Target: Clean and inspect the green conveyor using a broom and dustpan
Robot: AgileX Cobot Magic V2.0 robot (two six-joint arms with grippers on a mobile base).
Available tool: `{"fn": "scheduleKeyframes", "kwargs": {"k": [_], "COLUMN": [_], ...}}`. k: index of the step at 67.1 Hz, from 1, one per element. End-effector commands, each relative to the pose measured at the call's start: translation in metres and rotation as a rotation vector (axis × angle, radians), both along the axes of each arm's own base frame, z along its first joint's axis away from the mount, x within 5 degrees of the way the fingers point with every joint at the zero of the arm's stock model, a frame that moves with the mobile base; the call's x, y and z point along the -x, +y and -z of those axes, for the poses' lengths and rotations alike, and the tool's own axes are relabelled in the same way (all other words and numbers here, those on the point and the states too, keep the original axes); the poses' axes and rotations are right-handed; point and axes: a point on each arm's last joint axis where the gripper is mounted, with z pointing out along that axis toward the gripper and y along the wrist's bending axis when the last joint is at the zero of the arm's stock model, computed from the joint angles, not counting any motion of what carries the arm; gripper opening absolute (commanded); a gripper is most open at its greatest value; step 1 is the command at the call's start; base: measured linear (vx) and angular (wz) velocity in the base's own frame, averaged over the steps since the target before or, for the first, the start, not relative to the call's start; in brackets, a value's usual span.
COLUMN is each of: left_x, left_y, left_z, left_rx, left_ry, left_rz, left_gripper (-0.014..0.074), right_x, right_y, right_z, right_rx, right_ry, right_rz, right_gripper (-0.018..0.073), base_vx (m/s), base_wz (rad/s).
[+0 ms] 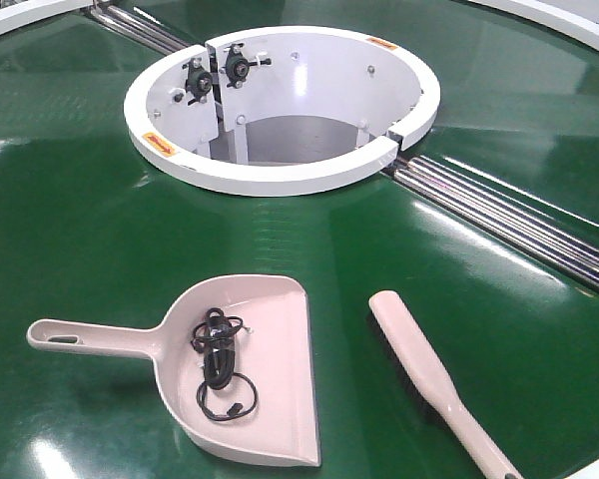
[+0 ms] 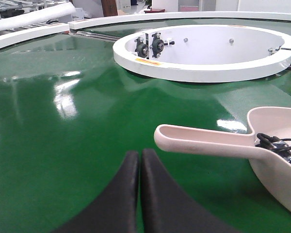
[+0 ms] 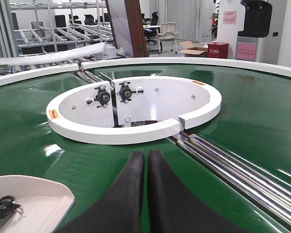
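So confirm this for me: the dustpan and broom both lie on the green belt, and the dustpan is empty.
Not empty. The front-facing view shows a tangled black cable lying inside the dustpan. The rest holds: dustpan and broom both lie on the green belt.

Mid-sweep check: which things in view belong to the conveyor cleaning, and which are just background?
For the job:
- green conveyor
- dustpan, holding a tangled black cable
- broom, lying right of the dustpan
- left end effector and right end effector, both shut, holding nothing

Just background:
- office chair
- red box
- cardboard box
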Motion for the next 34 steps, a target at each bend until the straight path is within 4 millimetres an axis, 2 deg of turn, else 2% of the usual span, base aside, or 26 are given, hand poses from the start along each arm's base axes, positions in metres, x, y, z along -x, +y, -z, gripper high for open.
{"fn": "scheduleKeyframes", "kwargs": {"k": [1, 14, 28, 34], "left_x": [-0.001, -0.001, -0.001, -0.001], "left_y": [0.0, 0.0, 0.0, 0.0], "left_z": [0.0, 0.0, 0.0, 0.0], "left_rx": [0.015, 0.015, 0.015, 0.015], "left_ry": [-0.064, -0.064, -0.064, -0.064], "left_rz": [-0.003, -0.003, -0.003, -0.003], "left_gripper": [-0.0023, -0.0023, -0.0023, -0.0023], "right_x": [-0.001, 0.002, 0.013, 0.015], "right_y": [-0.003, -0.008, -0.012, -0.015], "right_z": [-0.014, -0.008, 0.026, 0.038], "right_rx": [0.004, -0.003, 0.001, 0.007], "right_ry": [-0.076, -0.085, -0.102, -0.095], "right_rz": [0.038, 0.083, 0.11, 0.175], "right_gripper": [-0.0002, -0.0002, -0.0002, -0.0002], "base_vx": [0.0, 0.0, 0.0, 0.0], "base_wz": [0.0, 0.0, 0.0, 0.0]}}
